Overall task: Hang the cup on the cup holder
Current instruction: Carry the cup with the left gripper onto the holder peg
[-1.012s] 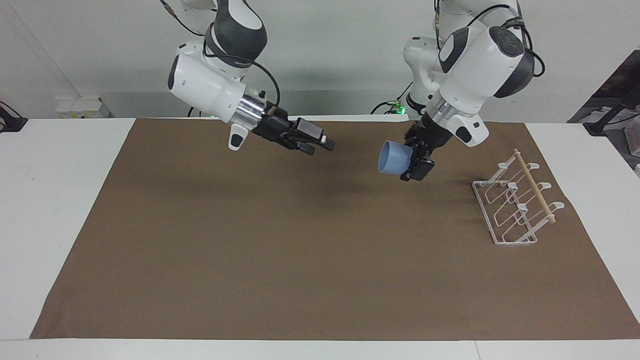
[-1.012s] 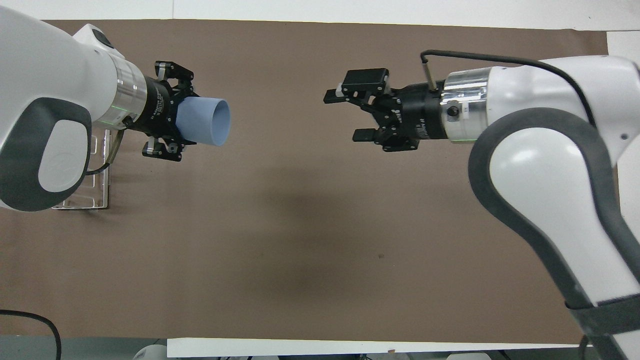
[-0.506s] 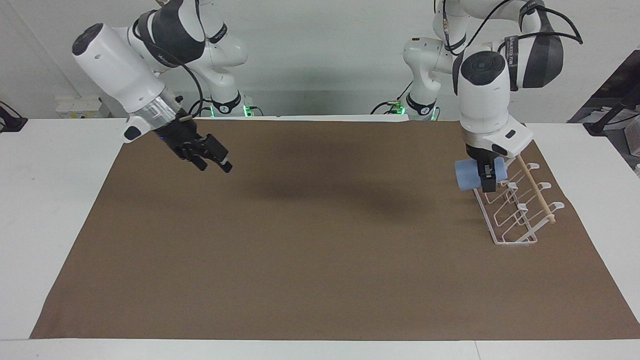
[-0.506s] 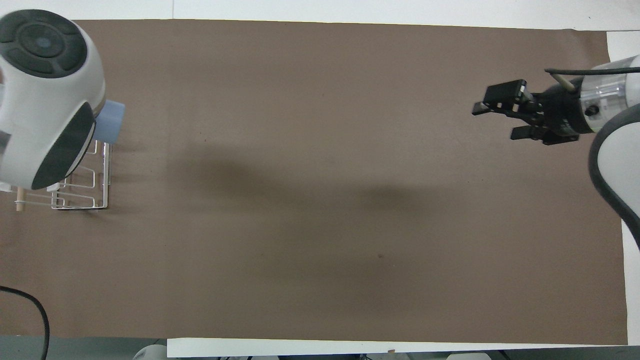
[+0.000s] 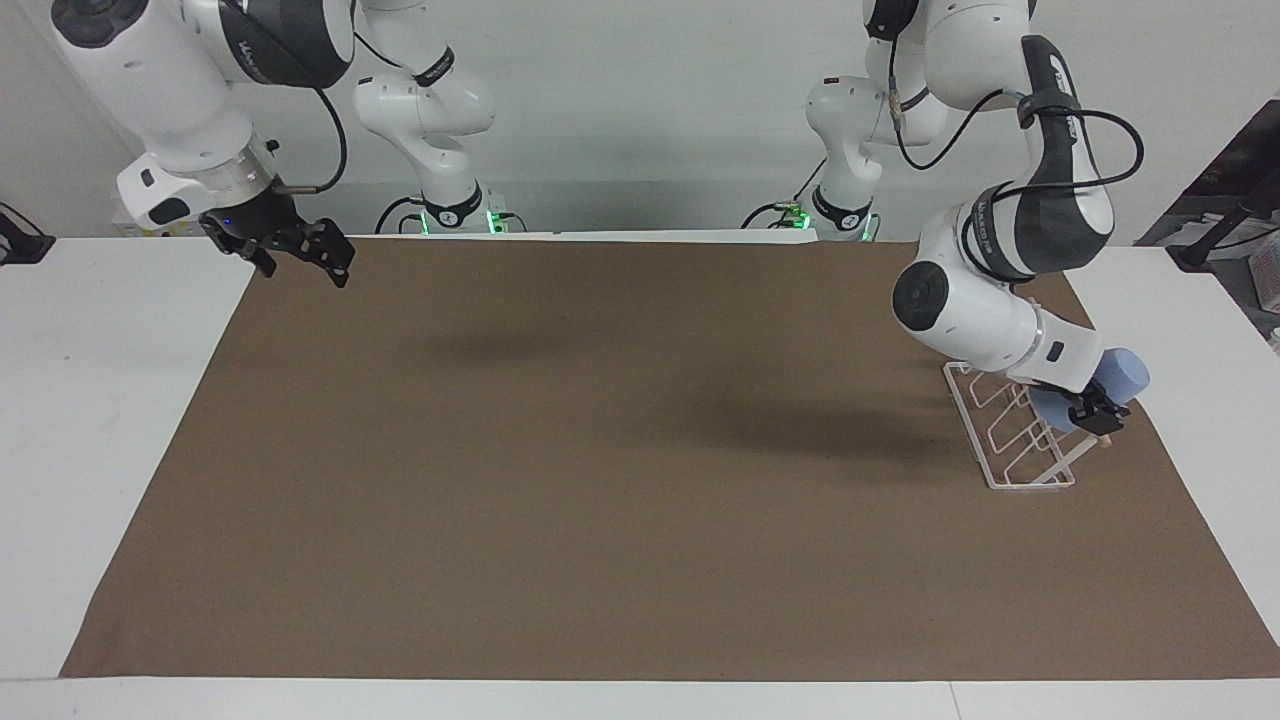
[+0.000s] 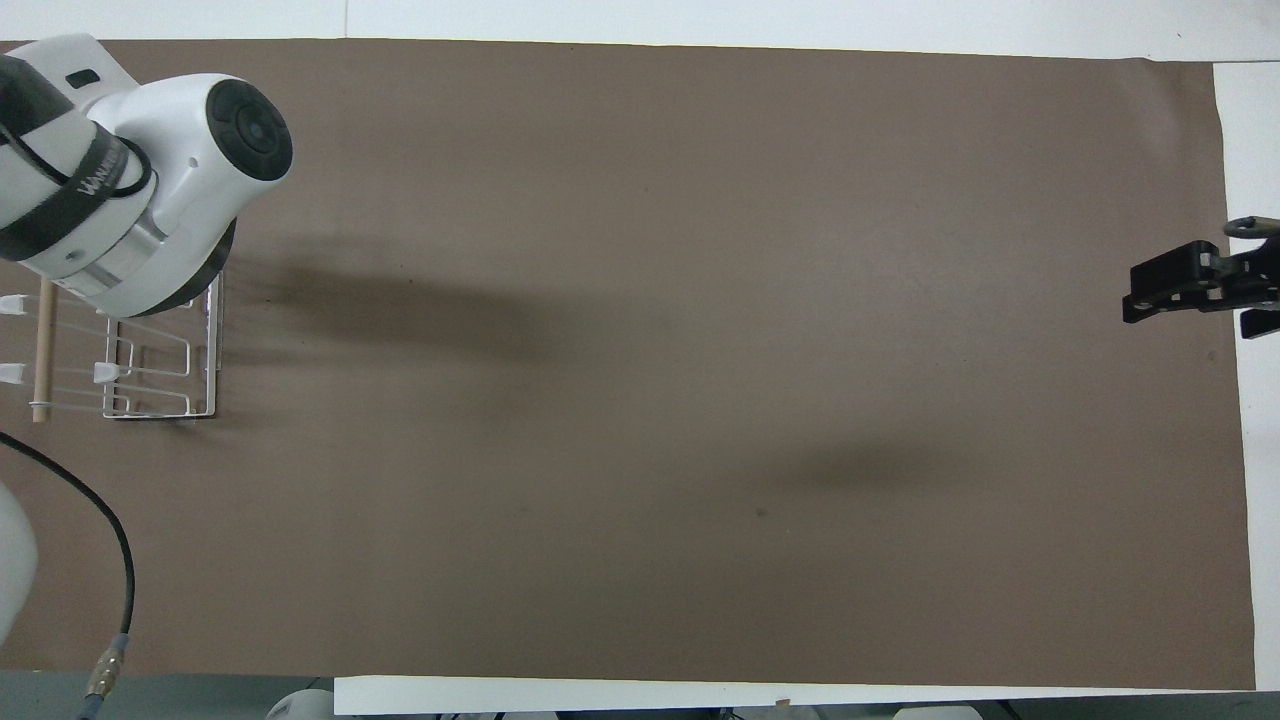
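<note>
facing and overhead cameras share the table (image 5: 640, 450).

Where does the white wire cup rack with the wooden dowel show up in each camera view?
Facing view: the white wire cup rack with a wooden dowel sits at the picture's right, partly under the left arm.
Overhead view: the rack is at the left edge.
Shared landmark: the brown mat under it.

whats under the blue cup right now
The wire cup holder: the cup, gripped by the left end effector, sits over its prongs and dowel. The arm hides any contact.
</note>
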You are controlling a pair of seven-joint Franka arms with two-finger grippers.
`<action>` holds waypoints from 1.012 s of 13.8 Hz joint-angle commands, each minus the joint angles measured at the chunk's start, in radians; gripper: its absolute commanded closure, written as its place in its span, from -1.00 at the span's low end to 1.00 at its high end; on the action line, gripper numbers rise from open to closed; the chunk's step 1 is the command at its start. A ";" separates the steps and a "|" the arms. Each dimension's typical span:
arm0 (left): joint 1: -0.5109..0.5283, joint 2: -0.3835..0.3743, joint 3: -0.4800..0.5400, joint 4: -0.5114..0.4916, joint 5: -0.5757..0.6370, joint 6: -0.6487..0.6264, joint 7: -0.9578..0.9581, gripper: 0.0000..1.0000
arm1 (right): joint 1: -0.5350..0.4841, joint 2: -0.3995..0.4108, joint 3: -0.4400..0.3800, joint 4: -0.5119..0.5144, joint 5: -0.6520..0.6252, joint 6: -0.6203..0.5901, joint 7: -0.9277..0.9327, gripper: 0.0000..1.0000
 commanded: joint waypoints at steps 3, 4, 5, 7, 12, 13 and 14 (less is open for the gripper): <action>-0.021 0.025 -0.005 -0.034 0.058 -0.054 -0.063 0.43 | -0.004 -0.012 -0.020 -0.015 -0.014 -0.018 -0.047 -0.99; -0.019 0.024 -0.005 -0.052 0.059 -0.056 -0.063 0.43 | -0.004 -0.012 -0.020 -0.012 -0.014 -0.027 -0.047 -0.99; -0.019 0.022 -0.005 -0.060 0.059 -0.057 -0.063 0.43 | -0.006 -0.012 -0.022 -0.005 -0.014 -0.025 -0.048 -0.99; -0.019 0.021 -0.006 -0.066 0.059 -0.056 -0.065 0.43 | -0.036 -0.021 -0.017 -0.023 -0.014 -0.019 -0.042 -0.99; -0.018 0.022 -0.006 -0.136 0.059 -0.045 -0.072 0.43 | -0.052 -0.027 -0.014 -0.038 -0.012 -0.025 -0.050 -0.99; -0.018 0.024 -0.006 -0.140 0.059 -0.039 -0.095 0.42 | -0.046 -0.027 -0.014 -0.038 -0.012 -0.025 -0.048 -0.99; -0.018 0.025 -0.008 -0.140 0.059 -0.025 -0.109 0.42 | -0.044 -0.027 -0.014 -0.038 -0.012 -0.025 -0.050 -0.99</action>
